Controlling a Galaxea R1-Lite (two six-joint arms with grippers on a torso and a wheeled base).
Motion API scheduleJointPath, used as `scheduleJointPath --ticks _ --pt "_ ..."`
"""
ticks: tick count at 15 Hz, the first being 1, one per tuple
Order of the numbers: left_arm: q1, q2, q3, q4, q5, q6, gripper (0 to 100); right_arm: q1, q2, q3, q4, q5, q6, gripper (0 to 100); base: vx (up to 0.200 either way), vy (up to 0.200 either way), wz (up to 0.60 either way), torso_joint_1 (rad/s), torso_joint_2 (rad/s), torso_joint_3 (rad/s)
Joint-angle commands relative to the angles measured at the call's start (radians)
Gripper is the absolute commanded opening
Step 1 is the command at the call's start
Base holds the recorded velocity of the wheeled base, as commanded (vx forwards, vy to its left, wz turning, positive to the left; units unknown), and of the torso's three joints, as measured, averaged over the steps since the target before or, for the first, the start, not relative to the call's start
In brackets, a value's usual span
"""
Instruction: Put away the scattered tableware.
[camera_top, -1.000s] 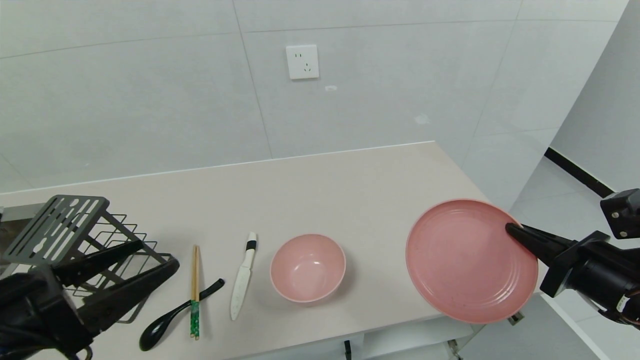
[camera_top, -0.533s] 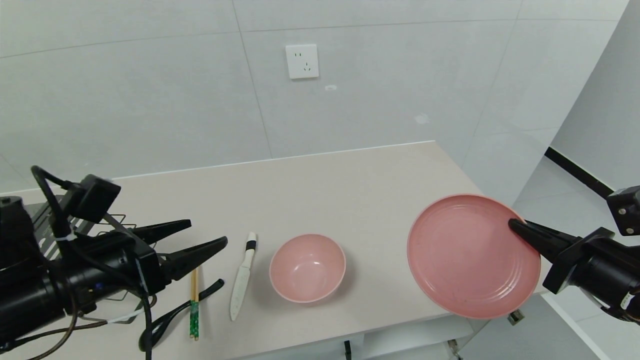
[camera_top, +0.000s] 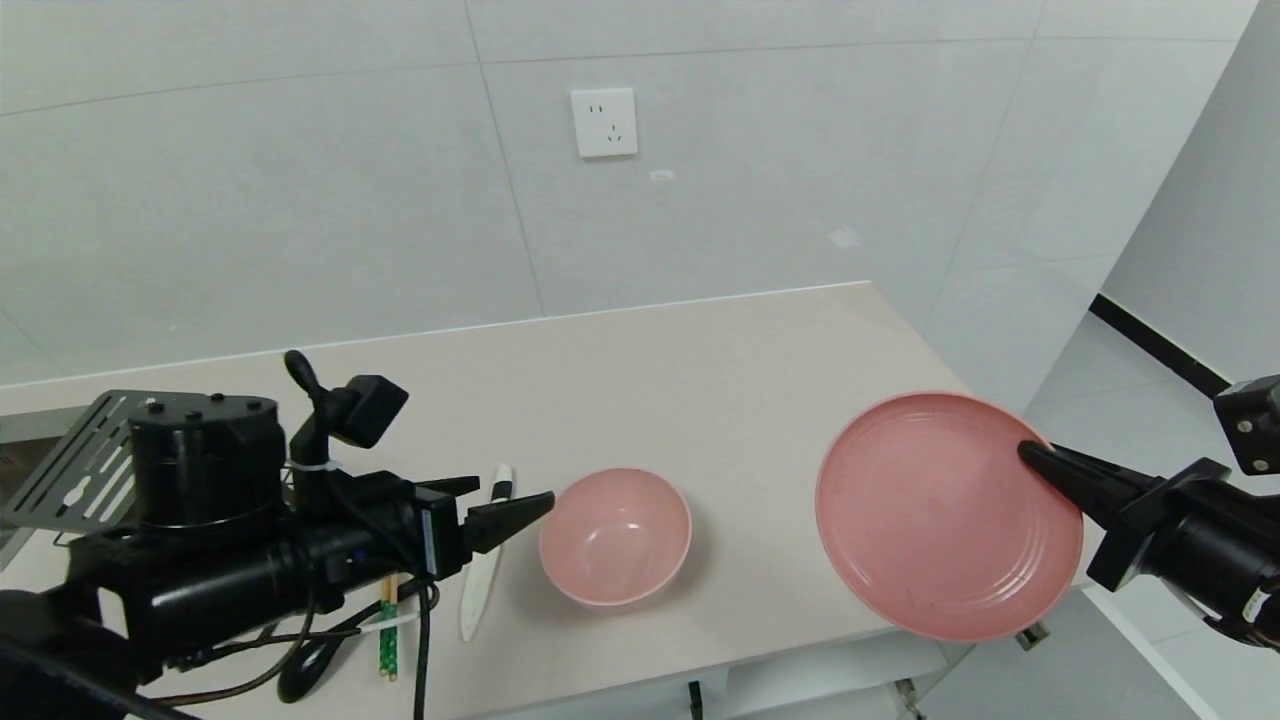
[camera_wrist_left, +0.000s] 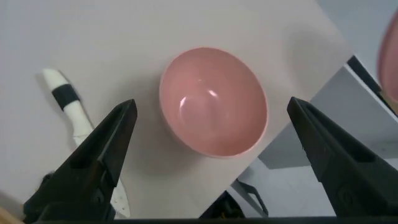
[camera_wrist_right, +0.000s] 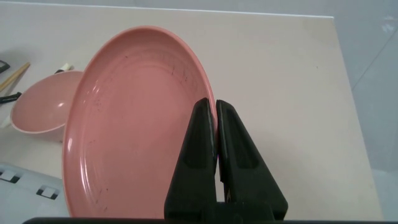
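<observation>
In the head view the task looks barely begun. The pink bowl (camera_top: 615, 537) sits on the counter (camera_top: 700, 380) near its front edge, with nothing in it. Just to the bowl's left lies the white knife (camera_top: 478, 598), beyond that the chopsticks (camera_top: 388, 640) and the black spoon (camera_top: 300, 680), all loose on the counter. Well to the left of the bowl stands the dark wire rack (camera_top: 70, 465). The part of it not hidden by the left arm carries no tableware that I can make out, so by my reading nothing has been stowed. The left gripper (camera_top: 512, 492) hangs just left of the bowl with its fingers spread and nothing between them. Well to the bowl's right, the right gripper (camera_top: 1035, 462) has its fingers pinched on the right rim of the pink plate (camera_top: 940, 520), which is tilted and overhangs the counter's front edge. In the left wrist view the spread fingers frame the bowl (camera_wrist_left: 214, 102) without touching it, and the knife (camera_wrist_left: 68, 106) lies beside it. In the right wrist view the fingers clamp the plate's (camera_wrist_right: 137, 124) rim, with the bowl (camera_wrist_right: 37, 109) beyond it. The plate is the one piece in hand, and the bowl, knife, chopsticks and spoon all remain to be put away.
</observation>
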Motion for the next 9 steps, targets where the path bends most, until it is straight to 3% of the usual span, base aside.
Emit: scheduleJointPath --ticks 1,4,9 --pt "-0.048 0.068 -0.015 0.003 0.056 -0.026 100 0.001 0.003 0.0 0.0 0.005 -0.001 0 0.0 0.0 0.0 0.0 0.0 0.0" --pt "-0.078 0.145 -0.053 -0.003 0.179 -0.026 100 -0.001 0.004 0.0 0.0 0.01 -0.006 0 0.0 0.0 0.0 0.0 0.0 0.0" --pt "-0.129 0.281 -0.061 -0.004 0.239 -0.029 100 -0.034 0.01 0.0 0.0 0.02 -0.007 0 0.0 0.0 0.0 0.0 0.0 0.0"
